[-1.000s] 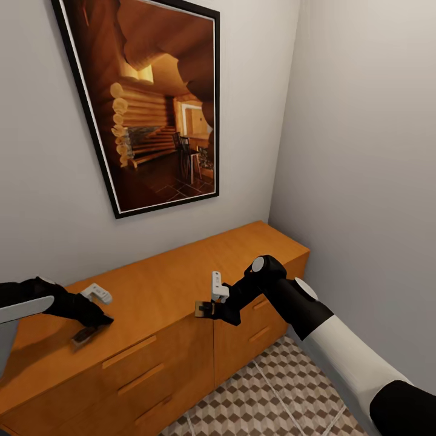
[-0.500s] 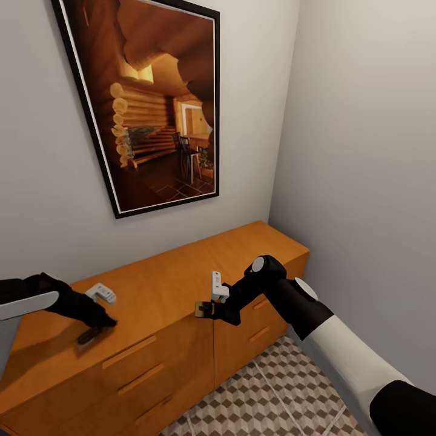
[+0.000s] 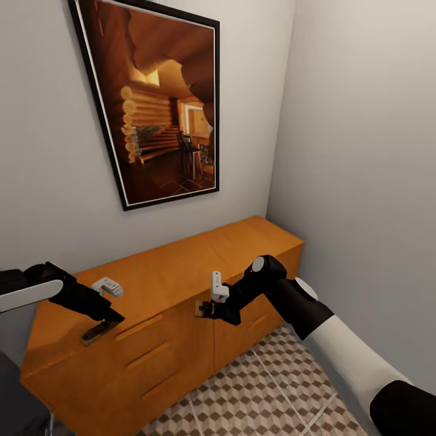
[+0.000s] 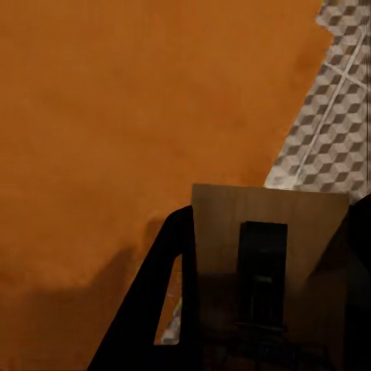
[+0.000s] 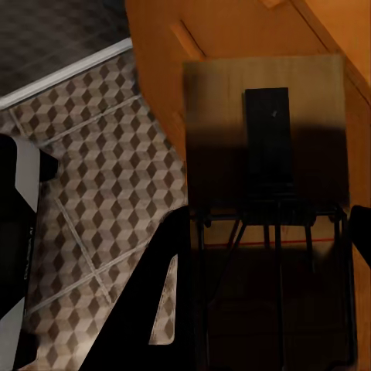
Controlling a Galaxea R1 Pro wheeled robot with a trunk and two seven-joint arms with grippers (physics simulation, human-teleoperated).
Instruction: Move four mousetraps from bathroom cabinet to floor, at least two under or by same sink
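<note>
The orange-brown cabinet (image 3: 181, 266) stands along the wall under a framed picture. My left gripper (image 3: 104, 320) is shut on a small flat brown mousetrap (image 3: 98, 332) at the cabinet top's front edge near its left end. The left wrist view has that mousetrap (image 4: 267, 255) between the dark fingers (image 4: 151, 301), over the cabinet top (image 4: 116, 116) and a strip of floor (image 4: 340, 116). My right gripper (image 3: 209, 309) is shut on another mousetrap (image 3: 201, 309) held in front of the cabinet above the cube-pattern floor (image 3: 272, 393). It is the mousetrap (image 5: 263, 147) in the right wrist view. The sink is out of view.
A grey side wall (image 3: 363, 181) closes the corner at the cabinet's right end. Drawer fronts with bar handles (image 3: 139, 327) face the tiled floor (image 5: 93, 154). A white part of my own body (image 5: 19, 232) sits low beside the right arm. The cabinet's left end (image 3: 30, 369) borders a dark area.
The head view has shifted, bringing the cabinet's left end into sight. My left gripper has carried its mousetrap from further back on the cabinet top to its front edge. The right arm has held still.
</note>
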